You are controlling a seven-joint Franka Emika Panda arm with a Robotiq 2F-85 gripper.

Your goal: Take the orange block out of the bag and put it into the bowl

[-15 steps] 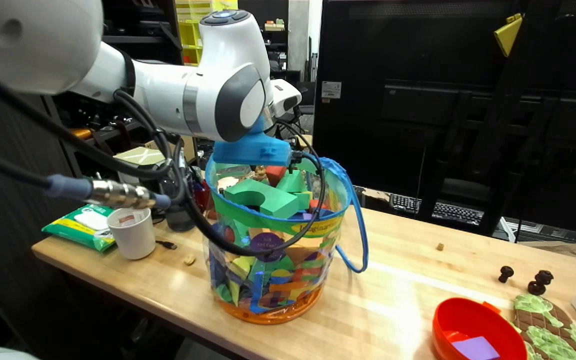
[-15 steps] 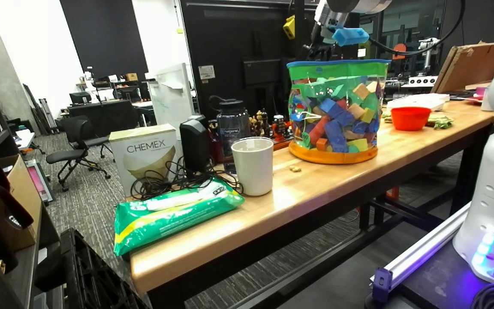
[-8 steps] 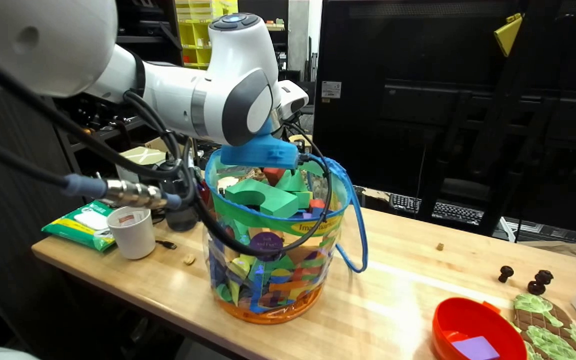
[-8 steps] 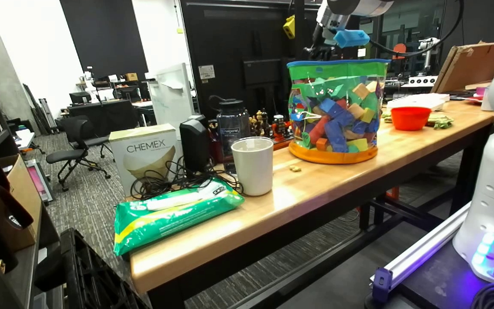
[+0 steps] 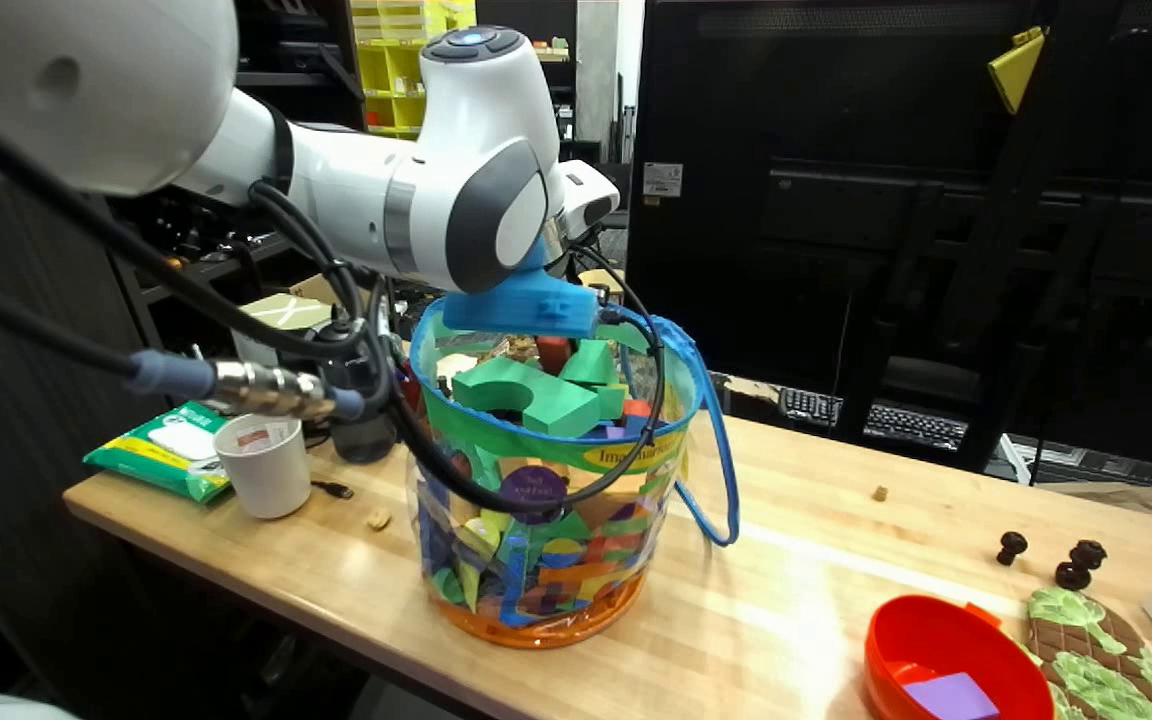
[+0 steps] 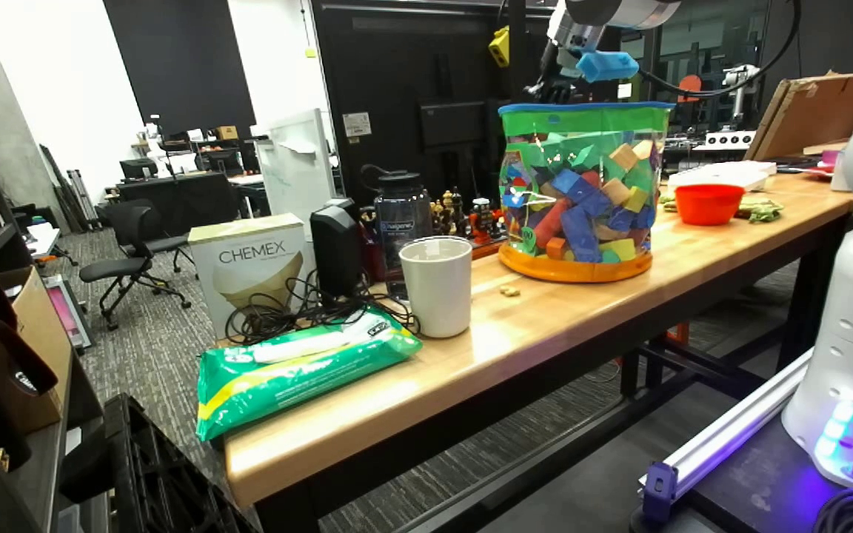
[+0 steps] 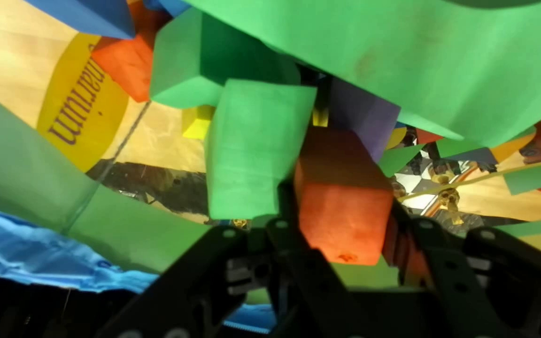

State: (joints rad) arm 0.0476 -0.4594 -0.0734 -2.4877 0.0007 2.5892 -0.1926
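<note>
Fingers look part-closed, snug on both sides of orange block, high inside bag; grasp seemingly done, lift-out, carry and drop into red bowl remaining.

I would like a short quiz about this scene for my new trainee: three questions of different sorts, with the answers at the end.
1. What colour is the flat piece inside the red bowl? a) yellow b) purple c) green

2. True or false: in both exterior views, the bag stands between the white cup and the red bowl.

3. Fill the gap, wrist view: the orange block is between the jaws of the gripper; the neighbour block on its left is ____.

Key: 1. b; 2. true; 3. green
</note>
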